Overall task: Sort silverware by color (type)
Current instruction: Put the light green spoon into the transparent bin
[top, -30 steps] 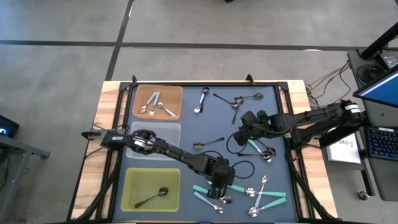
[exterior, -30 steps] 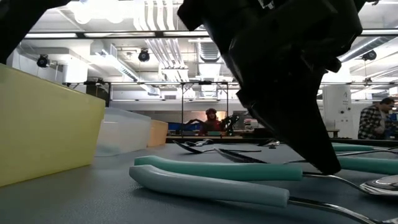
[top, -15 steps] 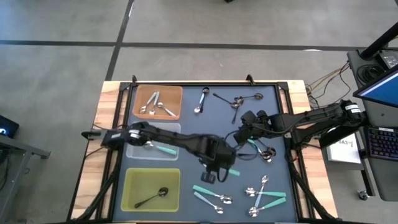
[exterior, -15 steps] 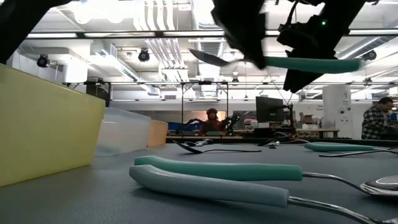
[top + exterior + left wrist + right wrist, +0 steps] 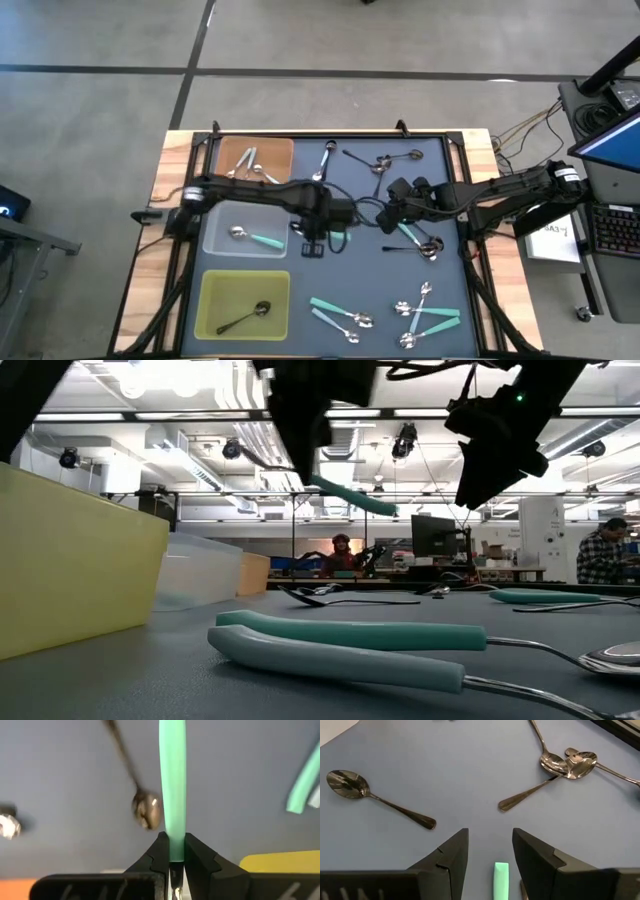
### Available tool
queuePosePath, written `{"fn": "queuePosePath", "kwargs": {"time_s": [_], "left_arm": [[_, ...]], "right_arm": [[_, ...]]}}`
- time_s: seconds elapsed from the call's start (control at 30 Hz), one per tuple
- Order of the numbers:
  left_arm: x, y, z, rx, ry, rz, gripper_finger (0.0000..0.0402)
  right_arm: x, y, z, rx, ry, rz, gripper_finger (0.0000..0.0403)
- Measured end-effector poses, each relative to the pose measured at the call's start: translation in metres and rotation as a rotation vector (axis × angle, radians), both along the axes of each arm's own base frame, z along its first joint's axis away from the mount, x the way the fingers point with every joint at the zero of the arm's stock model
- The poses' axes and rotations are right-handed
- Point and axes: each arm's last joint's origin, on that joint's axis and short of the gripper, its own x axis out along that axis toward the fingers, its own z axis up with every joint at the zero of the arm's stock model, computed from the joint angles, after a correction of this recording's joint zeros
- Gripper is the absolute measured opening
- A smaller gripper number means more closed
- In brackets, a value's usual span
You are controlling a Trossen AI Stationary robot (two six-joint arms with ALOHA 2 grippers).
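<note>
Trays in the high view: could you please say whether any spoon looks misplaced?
Nothing stands out: the orange tray holds only silver spoons, the clear tray one teal-handled spoon, the yellow-green tray one dark spoon.

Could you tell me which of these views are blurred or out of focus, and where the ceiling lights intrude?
Left wrist view: the teal-handled spoon in the left gripper is fairly crisp, while the dark spoon beneath is smeared. Low view: bright ceiling lights leave both arms as silhouettes, and the near teal handles look soft. Right wrist view: sharp, even light, with highlights on the spoon bowls.
</note>
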Motion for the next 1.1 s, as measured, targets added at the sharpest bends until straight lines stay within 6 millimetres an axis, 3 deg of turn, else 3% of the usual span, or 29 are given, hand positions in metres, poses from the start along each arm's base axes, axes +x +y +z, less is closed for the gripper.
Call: {"fn": "queuePosePath", "kwargs": {"time_s": [0.13,0.43,0.63,0.83,0.93,1.1], "left_arm": [[-0.04,0.004,-0.001,-0.01,-0.075,0.077,0.002],[-0.151,0.013,-0.03,-0.049,-0.161,0.242,0.0023],[-0.207,0.017,-0.049,-0.031,-0.166,0.283,0.0024],[-0.236,0.018,-0.066,-0.076,-0.16,0.311,0.0032],[-0.24,0.018,-0.067,-0.114,-0.162,0.434,0.0052],[-0.239,0.019,-0.06,-0.092,-0.21,0.463,0.0082]], "right_arm": [[0.0,0.0,0.0,0.0,0.001,0.001,0.0146],[0.0,0.0,0.0,0.0,0.0,0.001,0.0146],[0.0,0.0,0.0,0.0,0.0,0.001,0.0146],[0.0,0.0,0.0,0.0,0.0,0.001,0.0146],[0.0,0.0,0.0,0.0,0.0,0.0,0.0146],[0.0,0.0,0.0,0.0,0.0,0.0,0.0146]]}}
